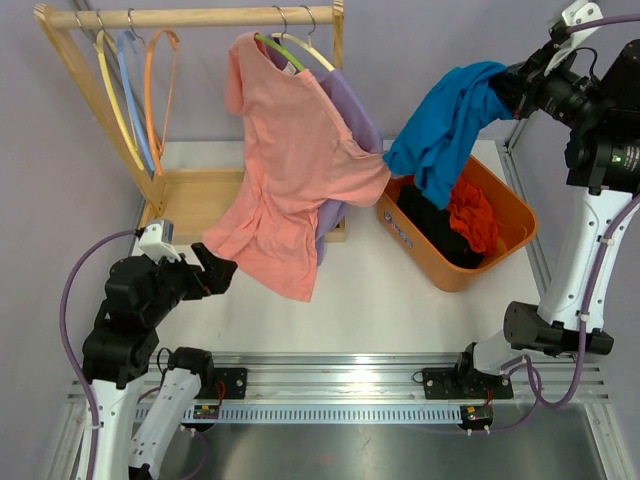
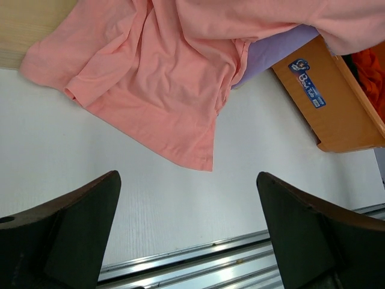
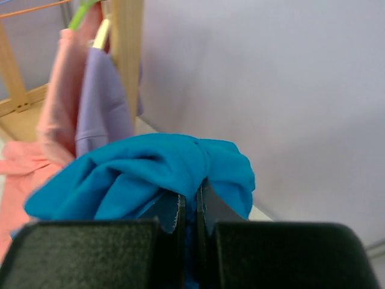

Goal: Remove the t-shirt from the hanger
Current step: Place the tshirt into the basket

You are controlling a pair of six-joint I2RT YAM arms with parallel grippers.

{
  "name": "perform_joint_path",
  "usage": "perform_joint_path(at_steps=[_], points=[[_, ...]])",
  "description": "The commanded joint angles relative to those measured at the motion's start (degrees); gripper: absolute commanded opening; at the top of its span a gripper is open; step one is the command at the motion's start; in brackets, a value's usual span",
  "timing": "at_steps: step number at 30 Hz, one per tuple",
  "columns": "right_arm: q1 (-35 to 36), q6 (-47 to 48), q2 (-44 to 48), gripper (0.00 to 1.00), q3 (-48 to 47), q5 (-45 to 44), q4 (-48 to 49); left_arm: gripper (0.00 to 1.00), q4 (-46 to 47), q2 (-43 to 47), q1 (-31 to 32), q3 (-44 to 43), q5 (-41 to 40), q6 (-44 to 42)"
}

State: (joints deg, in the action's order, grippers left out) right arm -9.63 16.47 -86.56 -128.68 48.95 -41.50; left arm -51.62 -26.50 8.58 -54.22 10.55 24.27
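Note:
A blue t-shirt [image 1: 445, 125] hangs bunched above the orange basket [image 1: 517, 207], off any hanger. My right gripper [image 1: 505, 90] is shut on its top fold; in the right wrist view the blue t-shirt [image 3: 150, 168] drapes over the closed right gripper [image 3: 190, 198]. A pink t-shirt [image 1: 290, 170] hangs skewed on a green hanger [image 1: 285, 52], its hem trailing onto the table. A purple t-shirt [image 1: 355, 115] hangs behind it. My left gripper [image 1: 215, 272] stands open and empty by the pink hem. In the left wrist view the left gripper [image 2: 187, 177] sits just short of the pink t-shirt [image 2: 162, 90].
A wooden rack [image 1: 200, 17] carries three empty hangers [image 1: 130, 90] at its left end. The basket [image 2: 325, 108] holds black and red clothes [image 1: 470, 215]. A metal rail [image 1: 340, 385] runs along the near table edge.

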Motion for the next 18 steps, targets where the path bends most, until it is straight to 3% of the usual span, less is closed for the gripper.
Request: perform_joint_path(at_steps=[1, 7, 18], points=[[-2.32, -4.52, -2.55, 0.00, -4.73, -1.83, 6.08, 0.99, 4.42, -0.39, -0.23, -1.16, 2.64, -1.33], [-3.73, -2.76, -5.72, 0.00, -2.99, -6.06, 7.04, 0.99, 4.94, 0.40, -0.23, -0.19, 2.38, -0.63], [-3.73, 7.60, -6.95, 0.00, 25.22, -9.40, 7.66, 0.99, 5.30, 0.40, -0.23, 0.25, 1.94, -0.45]])
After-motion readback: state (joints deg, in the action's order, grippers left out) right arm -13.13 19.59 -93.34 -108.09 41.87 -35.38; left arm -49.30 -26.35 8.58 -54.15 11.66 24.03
